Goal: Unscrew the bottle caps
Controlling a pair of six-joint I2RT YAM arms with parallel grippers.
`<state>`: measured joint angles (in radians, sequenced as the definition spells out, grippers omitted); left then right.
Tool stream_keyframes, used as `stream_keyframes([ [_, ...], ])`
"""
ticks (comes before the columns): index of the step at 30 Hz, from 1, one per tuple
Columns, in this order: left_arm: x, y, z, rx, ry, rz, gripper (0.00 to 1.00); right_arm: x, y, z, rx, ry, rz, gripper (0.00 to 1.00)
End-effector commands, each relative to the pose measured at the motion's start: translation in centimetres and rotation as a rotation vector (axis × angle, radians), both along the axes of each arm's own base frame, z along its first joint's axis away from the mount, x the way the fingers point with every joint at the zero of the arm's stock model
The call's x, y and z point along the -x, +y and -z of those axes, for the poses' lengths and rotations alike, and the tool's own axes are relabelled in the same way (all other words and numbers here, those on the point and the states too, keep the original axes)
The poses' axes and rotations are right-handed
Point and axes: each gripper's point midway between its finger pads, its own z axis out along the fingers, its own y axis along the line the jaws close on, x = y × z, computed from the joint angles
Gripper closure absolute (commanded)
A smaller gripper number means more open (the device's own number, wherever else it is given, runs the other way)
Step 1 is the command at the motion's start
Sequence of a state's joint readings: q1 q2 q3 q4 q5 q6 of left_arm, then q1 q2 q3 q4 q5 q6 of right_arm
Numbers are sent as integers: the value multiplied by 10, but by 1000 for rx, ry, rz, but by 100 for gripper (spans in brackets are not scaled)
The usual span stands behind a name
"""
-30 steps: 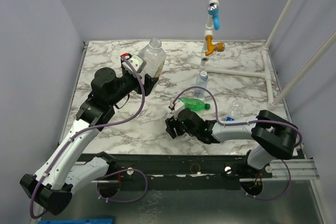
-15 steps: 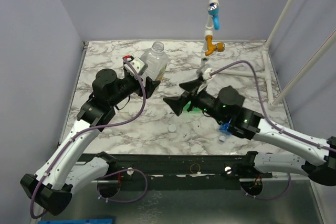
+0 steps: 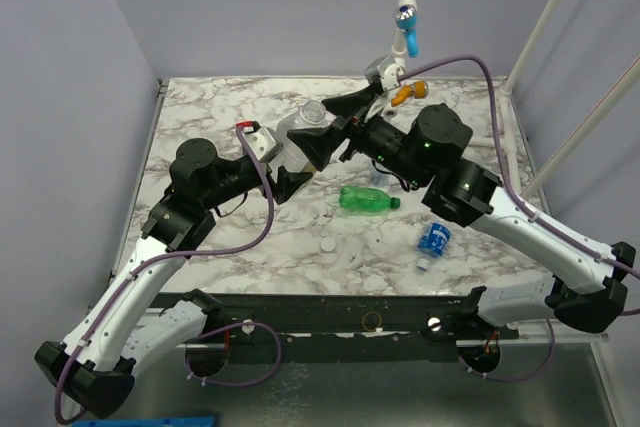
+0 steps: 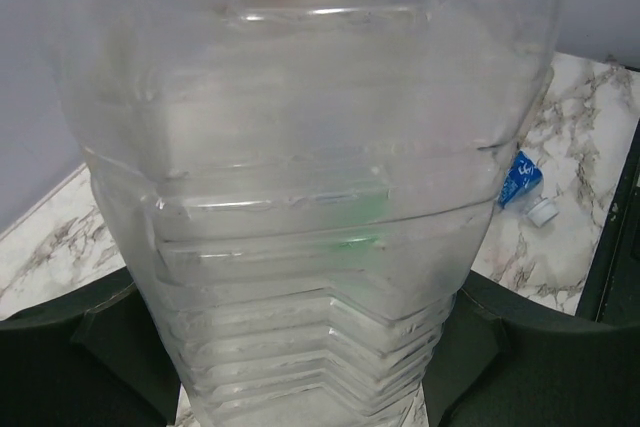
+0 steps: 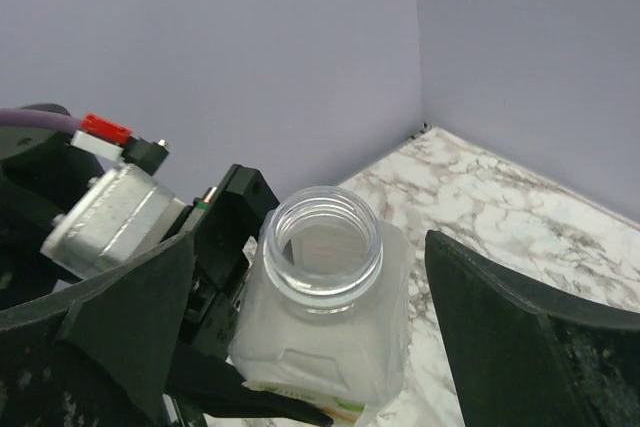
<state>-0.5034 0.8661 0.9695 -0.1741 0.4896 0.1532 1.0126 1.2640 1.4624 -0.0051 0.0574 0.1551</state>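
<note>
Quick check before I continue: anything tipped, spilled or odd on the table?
Two bottles lie on their sides: the green bottle mid-table and a small blue-labelled bottle nearer the front right. No spill shows. The large clear bottle in the left gripper is already capless, yet the open right gripper straddles its neck.

Clear tall bottle (image 5: 320, 287), green bottle (image 3: 365, 200), blue-labelled small bottle (image 3: 433, 239), apparently white cap (image 3: 328, 244), grey-veined white marble table (image 3: 200, 112)

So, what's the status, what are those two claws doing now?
Left gripper shut on tall clear plastic bottle. Right gripper open at its uncapped neck. Nothing blocking.
</note>
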Motion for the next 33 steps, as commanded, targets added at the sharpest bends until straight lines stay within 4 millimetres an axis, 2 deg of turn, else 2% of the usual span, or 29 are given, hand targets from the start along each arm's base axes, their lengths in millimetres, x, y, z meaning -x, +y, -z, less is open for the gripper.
stream_keyframes([
  [1, 13, -5, -3, -8, -37, 82, 92, -9, 13, 6, 52, 8, -28, 1],
  [4, 16, -6, -3, -15, -47, 101, 92, -14, 18, 7, 44, 10, -48, 5],
  [7, 18, -7, -1, -21, -46, 111, 92, -18, 19, 7, 31, 13, -64, 15],
  [9, 18, -7, 0, -24, -43, 115, 92, -20, 21, 10, 32, 19, -76, 24],
  [11, 19, -7, 3, -28, -42, 123, 91, -21, 23, 16, 41, 28, -85, 36],
  [12, 19, -8, 4, -31, -40, 125, 87, -21, 24, 18, 45, 31, -92, 45],
  [14, 18, -7, 5, -32, -35, 119, 55, -21, 25, 22, 51, 39, -99, 64],
  [15, 17, -7, 6, -32, -32, 113, 31, -22, 25, 24, 52, 43, -95, 75],
  [16, 16, -7, 6, -33, -29, 107, 9, -24, 25, 25, 53, 46, -88, 81],
  [17, 14, -6, 6, -33, -27, 96, 1, -27, 24, 27, 57, 47, -78, 87],
  [20, 5, -2, 8, -27, -1, 41, 1, -36, 20, 31, 76, 53, -52, 94],
  [23, 6, 1, 13, -29, 21, 19, 1, -48, 14, 36, 99, 49, -29, 99],
  [29, 17, 7, 15, -3, 40, 11, 1, -85, 4, 61, 194, 41, 42, 99],
  [33, 8, 17, 10, 1, 20, -72, 1, -102, 6, 79, 230, 33, 57, 99],
])
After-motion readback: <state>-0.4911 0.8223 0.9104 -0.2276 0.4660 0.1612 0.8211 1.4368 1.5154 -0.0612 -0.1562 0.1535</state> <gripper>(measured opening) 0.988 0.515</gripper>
